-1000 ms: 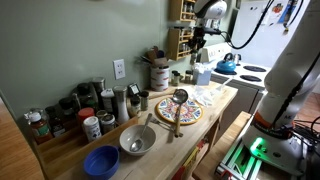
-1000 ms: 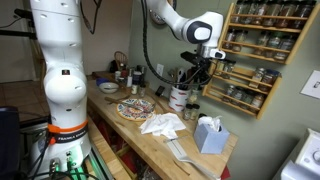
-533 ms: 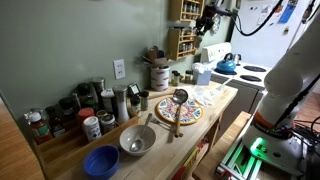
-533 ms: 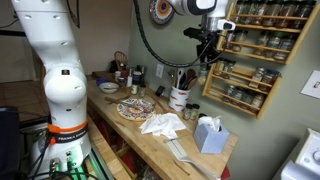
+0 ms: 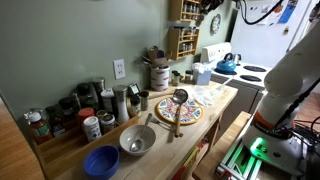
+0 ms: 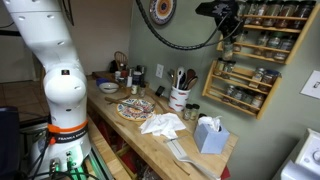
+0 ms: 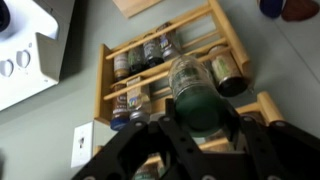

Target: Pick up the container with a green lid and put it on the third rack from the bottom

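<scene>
My fingers [image 7: 150, 145] are pinching the container [image 7: 198, 95] from both sides. Its green lid [image 7: 206, 117] faces the wrist camera, and its clear glass body points away toward the spice shelf [image 7: 99, 90]. The container is up in the air in my grip, not on any tier. In the wrist view it overlaps the shelf's rows of small jars. I think it sits in front of the upper tiers, though from this angle I cannot tell which tier it lines up with, nor whether it touches the wood.

In both exterior views the shelf hangs on the wall above the back edge of the worktop [image 5: 205, 115], and my arm [image 6: 215, 10] reaches in high beside its top. Below, near that back edge, stands the white utensil crock [image 6: 180, 98]. The patterned plate [image 5: 178, 112] lies nearer the front edge.
</scene>
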You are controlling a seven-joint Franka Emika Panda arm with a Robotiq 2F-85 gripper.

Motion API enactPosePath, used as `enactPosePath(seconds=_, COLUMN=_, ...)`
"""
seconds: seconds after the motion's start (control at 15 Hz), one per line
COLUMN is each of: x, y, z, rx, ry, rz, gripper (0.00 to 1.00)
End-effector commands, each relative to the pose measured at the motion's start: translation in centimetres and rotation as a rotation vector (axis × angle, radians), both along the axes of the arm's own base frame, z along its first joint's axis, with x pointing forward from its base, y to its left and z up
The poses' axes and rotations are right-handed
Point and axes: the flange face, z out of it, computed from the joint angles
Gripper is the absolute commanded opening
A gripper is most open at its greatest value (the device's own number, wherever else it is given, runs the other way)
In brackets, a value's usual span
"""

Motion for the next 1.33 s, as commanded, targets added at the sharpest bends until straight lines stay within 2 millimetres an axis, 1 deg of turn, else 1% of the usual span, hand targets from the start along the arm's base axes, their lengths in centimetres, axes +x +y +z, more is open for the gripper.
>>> enactPosePath(seconds=0.0, x=-0.2, y=-1.0, z=2.3, rx=0.011, ry=-0.160, rz=-0.030, gripper=0.20)
enactPosePath(seconds=0.07, x=-0.3, y=-1.1, z=2.7, rx=0.027, ry=-0.214, rz=-0.034, gripper=0.20)
enactPosePath(seconds=0.13, x=-0.1, y=-0.9, z=2.0, rx=0.008, ry=-0.139, rz=-0.038, gripper=0.45)
enactPosePath(seconds=0.27, x=-0.1, y=-1.0, z=2.5, rx=0.016, ry=-0.185, rz=-0.045, gripper=0.45)
enactPosePath(seconds=0.53, x=-0.1, y=-1.0, z=2.6, rx=0.022, ry=-0.189, rz=-0.045, gripper=0.45)
enactPosePath(seconds=0.6, x=-0.1, y=-1.0, z=2.6, rx=0.022, ry=-0.189, rz=-0.045, gripper=0.20)
enactPosePath(seconds=0.8, x=0.2, y=-1.7, z=4.7, rx=0.005, ry=-0.231, rz=-0.048, gripper=0.20)
enactPosePath(seconds=1.0, x=0.4, y=-2.0, z=6.9, rx=-0.014, ry=-0.276, rz=-0.037, gripper=0.20)
enactPosePath(seconds=1.13, x=1.0, y=-2.0, z=7.6, rx=-0.014, ry=-0.293, rz=-0.023, gripper=0.20)
enactPosePath(seconds=1.27, x=1.7, y=-1.9, z=8.0, rx=-0.006, ry=-0.306, rz=0.003, gripper=0.20)
